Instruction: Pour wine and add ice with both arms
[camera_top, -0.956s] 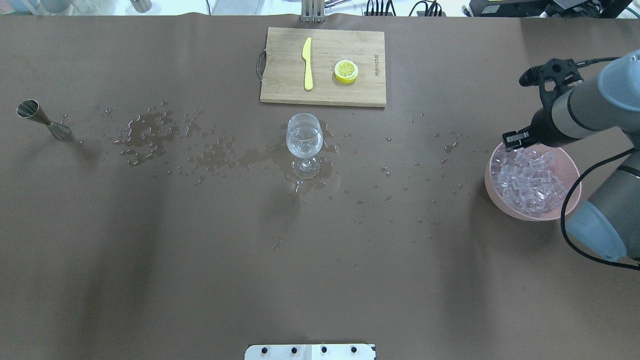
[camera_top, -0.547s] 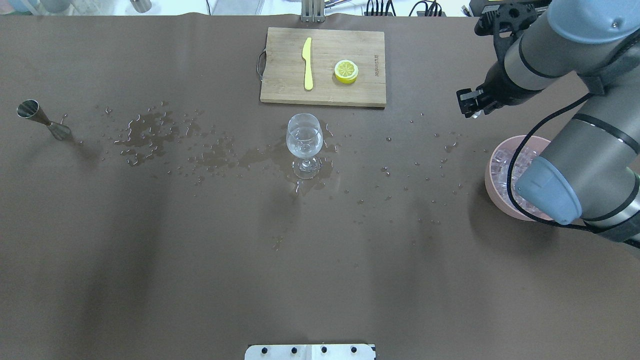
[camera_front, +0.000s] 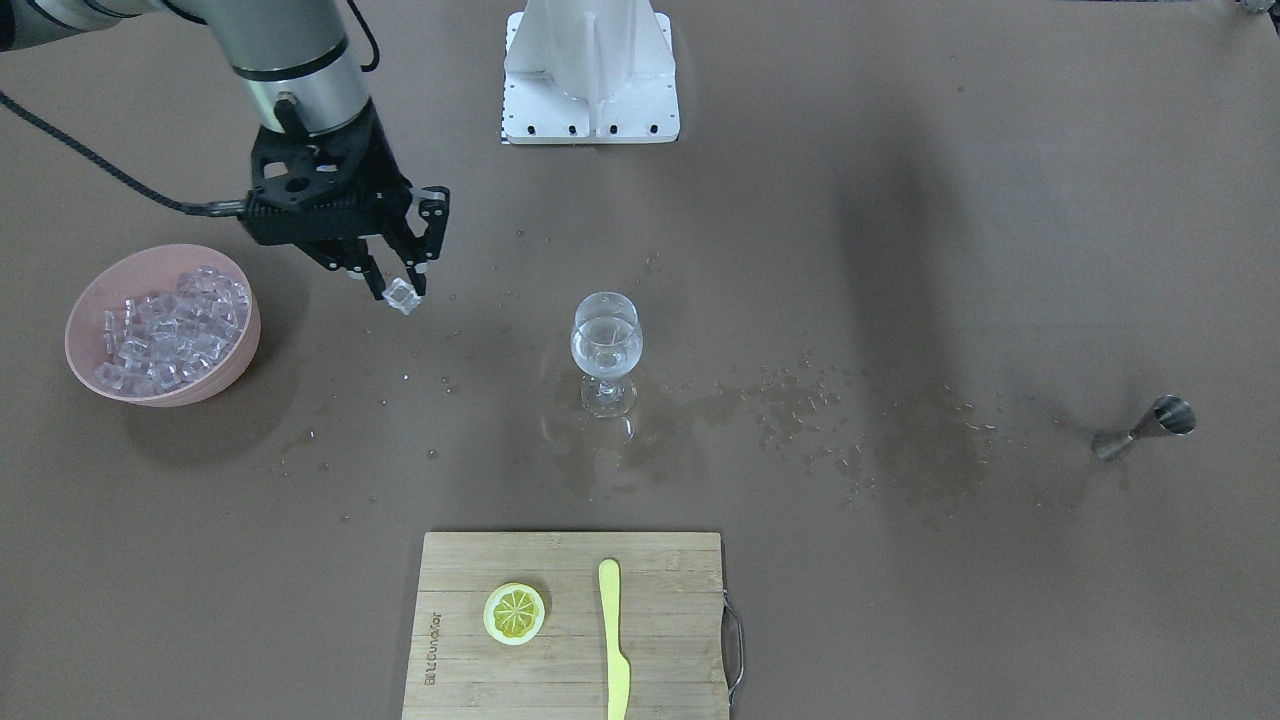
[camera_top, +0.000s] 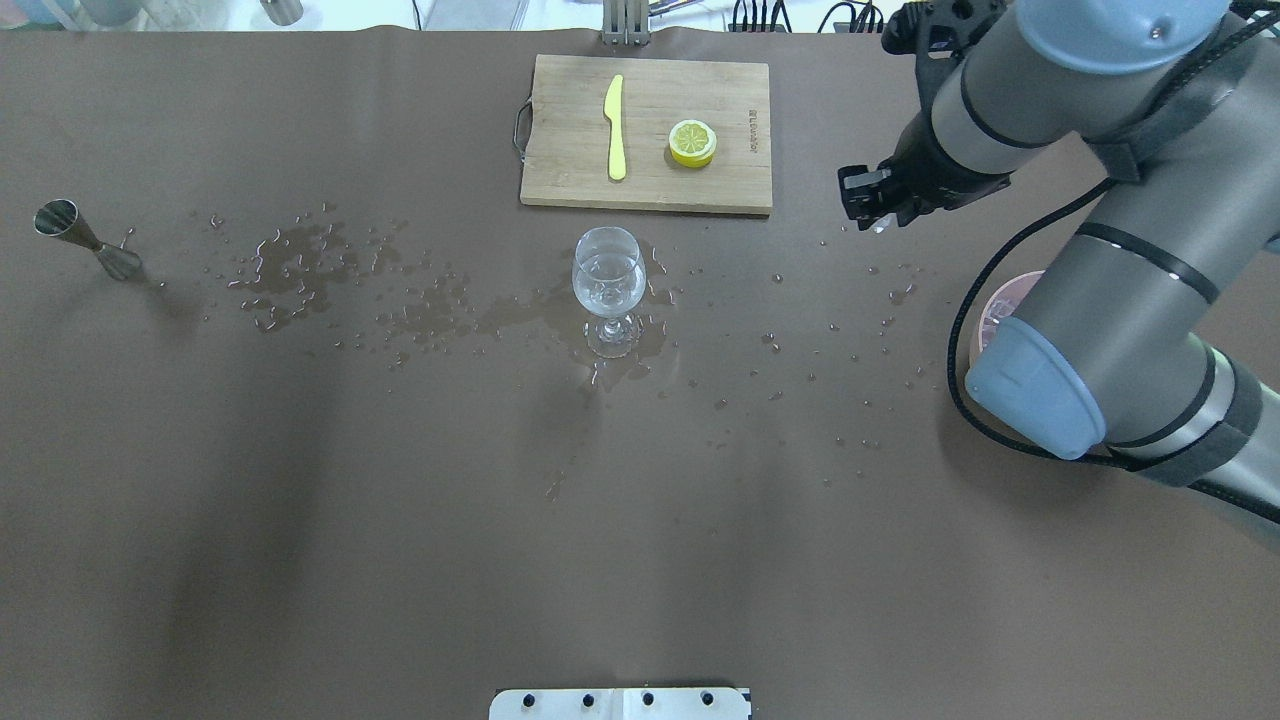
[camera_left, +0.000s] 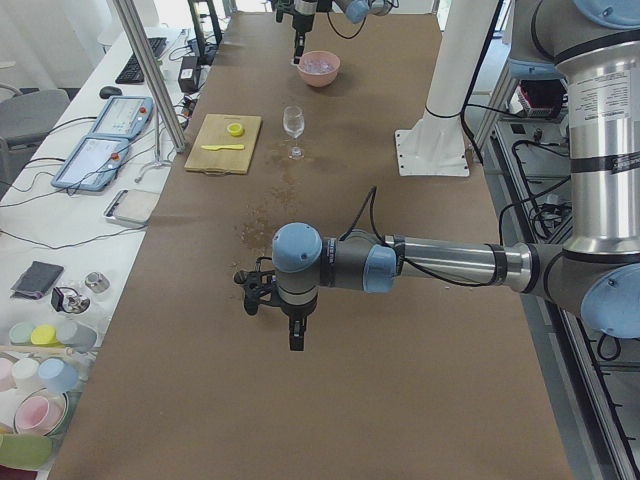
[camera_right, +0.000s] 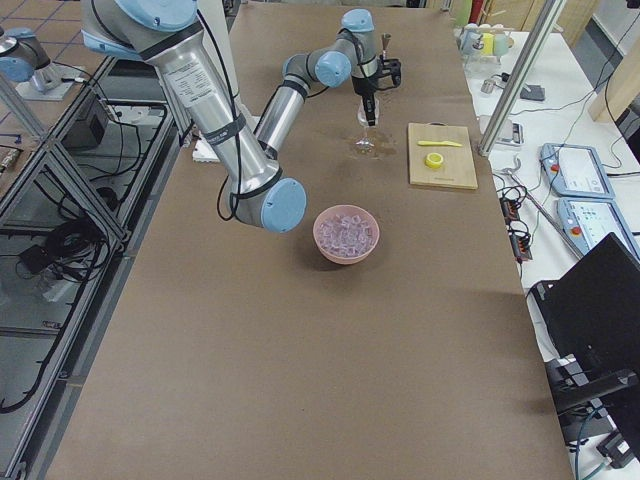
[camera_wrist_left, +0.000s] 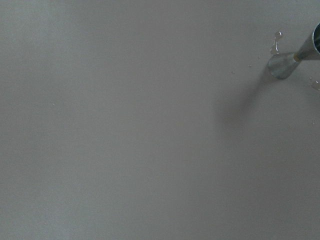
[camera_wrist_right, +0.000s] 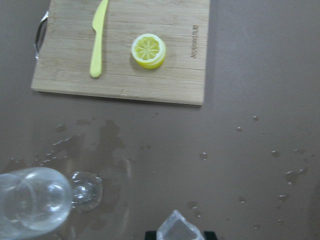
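My right gripper (camera_front: 400, 284) hangs above the table between the pink bowl (camera_front: 82, 300) of ice (camera_front: 170, 330) and the stemmed glass (camera_front: 606, 345), shut on one clear ice cube (camera_front: 402, 296). The right wrist view shows that cube (camera_wrist_right: 176, 230) at the bottom edge, with the glass (camera_wrist_right: 32, 200) to its left. The glass holds clear liquid and stands in a puddle. The overhead view has the right gripper (camera_top: 872, 208) to the right of the glass (camera_top: 608, 275). My left gripper (camera_left: 296, 338) shows only in the exterior left view, low over bare table; I cannot tell its state.
A wooden cutting board (camera_front: 660, 600) carries a yellow knife (camera_front: 612, 640) and a lemon slice (camera_front: 514, 612). A steel jigger (camera_front: 1145, 428) stands at the table's far end, also seen as the jigger (camera_wrist_left: 292, 57). Water drops are scattered around the glass. The white pedestal (camera_front: 590, 70) stands at the robot's edge.
The right gripper has lifted out of the ice bowl with a cube and swung left across the table toward the glass. The arm now covers most of the bowl in the overhead view.
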